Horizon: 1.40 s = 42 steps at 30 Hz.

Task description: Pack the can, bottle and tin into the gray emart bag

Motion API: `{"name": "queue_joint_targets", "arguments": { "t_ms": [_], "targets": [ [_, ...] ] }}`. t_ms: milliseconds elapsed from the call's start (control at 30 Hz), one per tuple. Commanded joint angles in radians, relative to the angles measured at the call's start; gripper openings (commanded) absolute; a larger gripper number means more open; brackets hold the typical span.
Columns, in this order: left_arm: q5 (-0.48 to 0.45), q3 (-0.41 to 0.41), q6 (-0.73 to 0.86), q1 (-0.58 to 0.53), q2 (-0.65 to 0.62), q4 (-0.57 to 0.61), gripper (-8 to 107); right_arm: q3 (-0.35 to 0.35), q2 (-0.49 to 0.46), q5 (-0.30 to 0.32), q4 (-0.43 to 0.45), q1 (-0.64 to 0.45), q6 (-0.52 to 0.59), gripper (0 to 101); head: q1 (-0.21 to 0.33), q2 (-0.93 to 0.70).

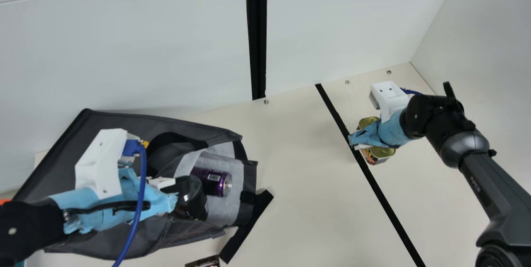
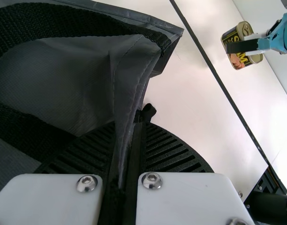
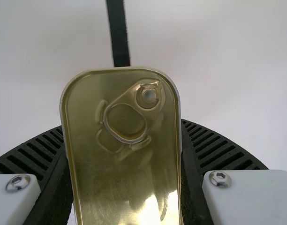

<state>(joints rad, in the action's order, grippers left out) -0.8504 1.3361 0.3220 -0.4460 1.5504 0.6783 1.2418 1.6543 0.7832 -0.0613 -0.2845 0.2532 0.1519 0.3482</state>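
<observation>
- Main view: the left hand (image 1: 170,200) is at the bag (image 1: 66,155), on the left of the surface (image 1: 298,184), its tips beside the dark bottle (image 1: 199,205).
- The bag lies with its mouth toward the right; the purple can (image 1: 213,182) is on its side at the mouth, next to the bottle.
- Well apart, on the right, the right hand (image 1: 357,144) is over the tin (image 1: 381,153), just beside the black line (image 1: 373,184) on the surface.
- A black strap (image 1: 249,225) lies at the bag's mouth, and a dark packet (image 1: 203,262) is at the near edge.
- Left wrist view: the left hand (image 2: 127,145) is closed on a fold of the bag's gray cloth, near a black handle (image 2: 78,21). Farther off, the right hand is at the tin.
- Right wrist view: the right hand (image 3: 124,164) is pinching the tin between its two ribbed fingers, one against each long side. Its gold lid and pull ring face the camera. I cannot tell whether it touches the surface.
</observation>
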Motion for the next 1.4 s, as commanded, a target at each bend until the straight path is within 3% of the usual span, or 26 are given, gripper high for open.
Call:
{"name": "queue_joint_targets", "arguments": {
  "t_ms": [0,900,1367],
  "targets": [
    [0.000,0.000,0.000,0.000,0.000,0.000,10,-0.010,-0.016,0.001,0.003,0.012,-0.006,0,0.023,0.001],
    [0.000,0.000,0.000,0.000,0.000,0.000,10,-0.191,-0.233,0.032,-0.009,0.251,-0.026,0,0.023,0.001],
    [0.000,0.000,0.000,0.000,0.000,0.000,10,-0.260,-0.358,0.078,-0.015,0.407,-0.024,0,0.023,0.001]
  ]
}}
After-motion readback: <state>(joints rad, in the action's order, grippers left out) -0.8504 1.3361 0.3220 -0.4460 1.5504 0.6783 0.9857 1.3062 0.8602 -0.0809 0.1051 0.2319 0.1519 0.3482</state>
